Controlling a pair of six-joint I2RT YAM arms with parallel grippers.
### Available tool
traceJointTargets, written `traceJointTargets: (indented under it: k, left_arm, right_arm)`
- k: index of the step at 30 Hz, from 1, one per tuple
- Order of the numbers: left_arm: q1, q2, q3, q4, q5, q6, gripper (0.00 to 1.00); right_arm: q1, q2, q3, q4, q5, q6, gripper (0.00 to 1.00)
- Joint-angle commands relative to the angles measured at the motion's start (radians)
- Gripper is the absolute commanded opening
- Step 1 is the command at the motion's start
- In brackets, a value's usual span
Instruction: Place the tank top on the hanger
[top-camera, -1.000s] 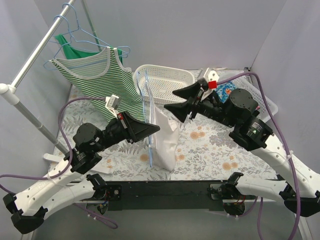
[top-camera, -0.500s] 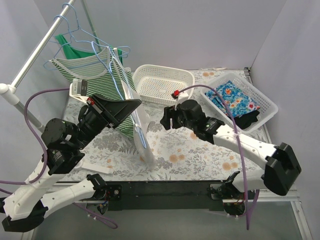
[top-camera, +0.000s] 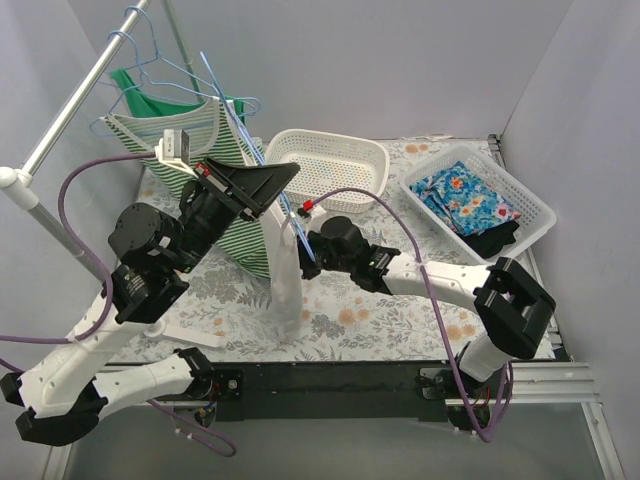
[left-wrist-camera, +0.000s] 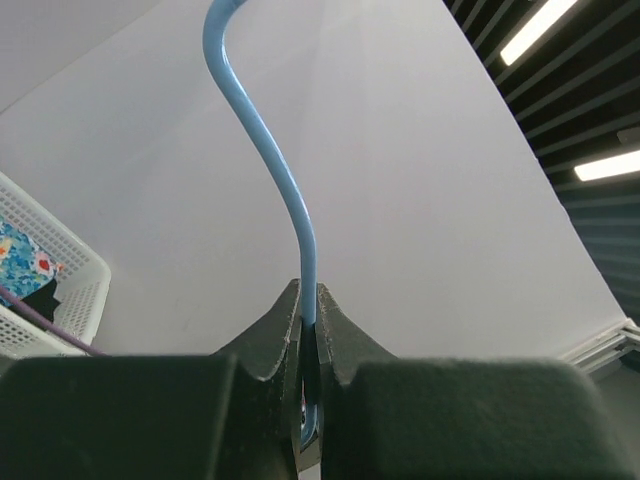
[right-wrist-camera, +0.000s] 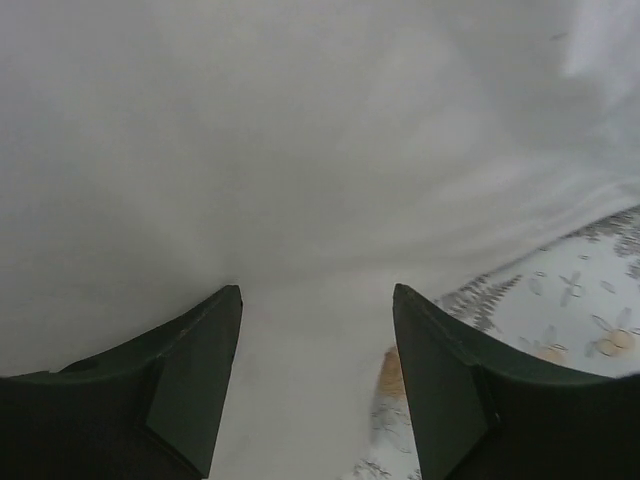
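My left gripper (top-camera: 290, 174) is shut on the wire of the light-blue hanger (top-camera: 224, 98), just below its hook, and holds it up above the table. In the left wrist view the wire (left-wrist-camera: 285, 180) rises from between my closed jaws (left-wrist-camera: 308, 292). The white tank top (top-camera: 283, 272) hangs from the hanger, and its hem reaches the table. My right gripper (top-camera: 308, 248) is open right against the hanging cloth. In the right wrist view the white tank top (right-wrist-camera: 300, 150) fills the frame, with nothing gripped between the spread fingers of the gripper (right-wrist-camera: 318, 292).
A clothes rack pole (top-camera: 60, 125) runs along the left, with a striped tank top (top-camera: 215, 140) and a green top (top-camera: 150, 100) on blue hangers. An empty white basket (top-camera: 330, 165) stands at the back. A second basket (top-camera: 535, 205) at the right holds floral cloth.
My left arm has lifted the hanger and tank top higher, its hook tilting toward the rack. My right arm has swung in low to the left, up against the hanging cloth.
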Motion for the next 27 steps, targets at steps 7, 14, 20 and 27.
traceJointTargets:
  k: [7,14,20,27]
  left_arm:
    - [-0.004,0.105,0.157,0.046,-0.051,0.008,0.00]
    - [-0.004,0.129,0.179,0.047,-0.123,0.043,0.00]
    - [-0.004,0.088,0.099,0.080,-0.246,0.079,0.00]
    - [-0.004,0.036,0.001,0.101,-0.389,0.140,0.00]
  right_arm:
    - [0.137,-0.016,0.121,0.203,-0.179,0.055,0.68]
    - [0.169,-0.036,0.167,0.243,-0.322,0.049,0.68]
    - [0.177,0.022,0.175,0.270,-0.436,0.054,0.66]
    - [0.173,0.045,0.137,0.163,-0.255,0.017,0.66]
